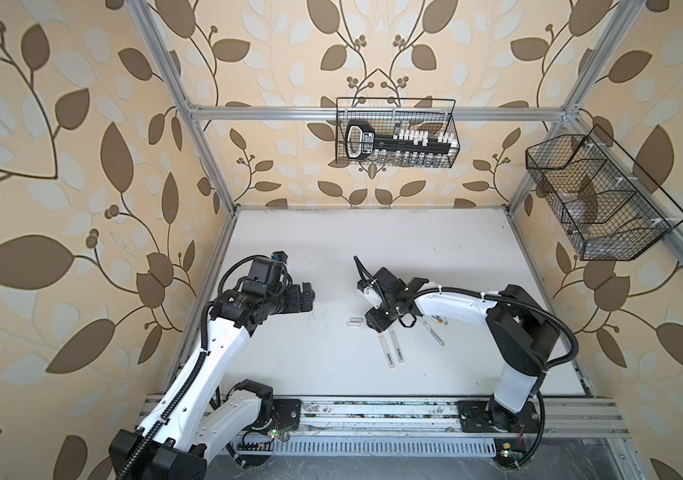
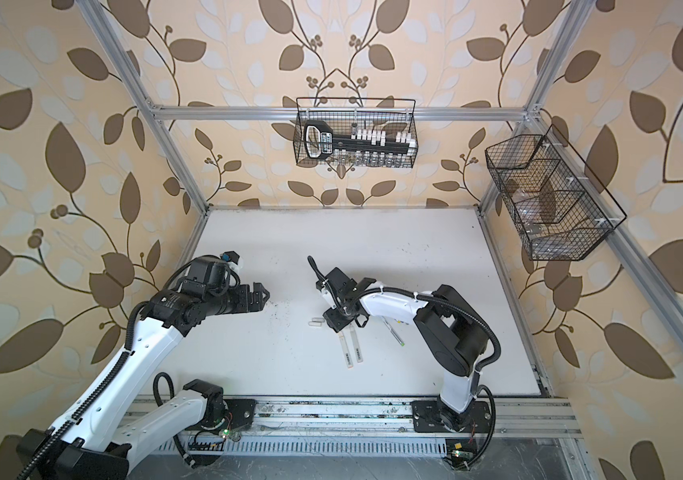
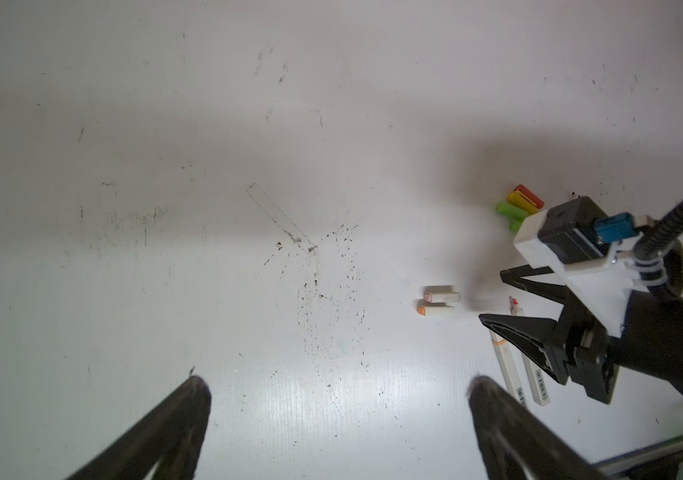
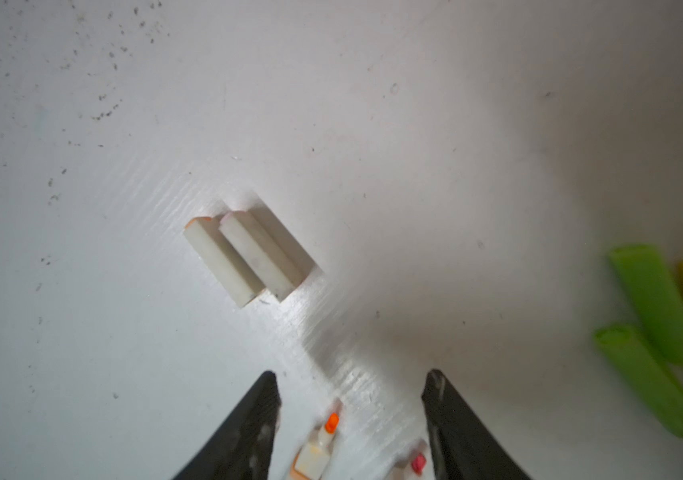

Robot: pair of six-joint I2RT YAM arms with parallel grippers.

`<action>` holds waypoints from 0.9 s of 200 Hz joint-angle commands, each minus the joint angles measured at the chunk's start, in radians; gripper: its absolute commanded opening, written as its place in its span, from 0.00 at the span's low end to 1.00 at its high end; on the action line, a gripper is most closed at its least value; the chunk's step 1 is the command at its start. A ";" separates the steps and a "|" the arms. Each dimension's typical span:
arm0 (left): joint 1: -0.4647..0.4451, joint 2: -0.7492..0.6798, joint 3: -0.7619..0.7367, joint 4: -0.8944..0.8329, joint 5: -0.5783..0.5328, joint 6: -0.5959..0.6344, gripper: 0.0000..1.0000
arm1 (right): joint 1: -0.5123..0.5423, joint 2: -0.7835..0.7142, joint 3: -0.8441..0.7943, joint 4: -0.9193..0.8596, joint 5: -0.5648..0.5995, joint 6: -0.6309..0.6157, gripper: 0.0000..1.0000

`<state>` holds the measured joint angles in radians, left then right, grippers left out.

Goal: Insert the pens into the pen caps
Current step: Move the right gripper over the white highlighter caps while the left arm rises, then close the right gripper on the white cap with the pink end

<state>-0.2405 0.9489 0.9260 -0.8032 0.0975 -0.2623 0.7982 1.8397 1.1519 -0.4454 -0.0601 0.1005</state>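
Blocky white caps [image 4: 244, 257] touch on the scuffed table [image 4: 414, 124]. Right gripper [image 4: 352, 374], parted, straddles two markers [image 4: 315, 457]; left gripper [image 3: 340, 380] gapes.

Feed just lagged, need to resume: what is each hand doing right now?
Left hand: open, empty.
Right hand: open, holding nothing; the tips of two white markers show between its fingers.

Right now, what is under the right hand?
The orange-tipped marker and the red-tipped marker lie under the right hand, tips showing between its open fingers. In both top views the hand covers their front ends; only the barrels stick out.
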 commanded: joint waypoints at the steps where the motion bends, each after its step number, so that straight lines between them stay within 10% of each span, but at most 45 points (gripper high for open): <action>1: 0.010 -0.031 0.020 -0.011 -0.033 -0.002 0.99 | 0.003 0.045 0.057 -0.015 -0.003 -0.048 0.57; 180: 0.020 -0.053 0.018 -0.013 -0.044 -0.005 0.99 | 0.051 0.177 0.193 -0.065 0.006 -0.163 0.46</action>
<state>-0.2340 0.9180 0.9260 -0.8055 0.0700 -0.2630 0.8406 1.9896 1.3174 -0.4728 -0.0555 -0.0231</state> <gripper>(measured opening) 0.988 0.489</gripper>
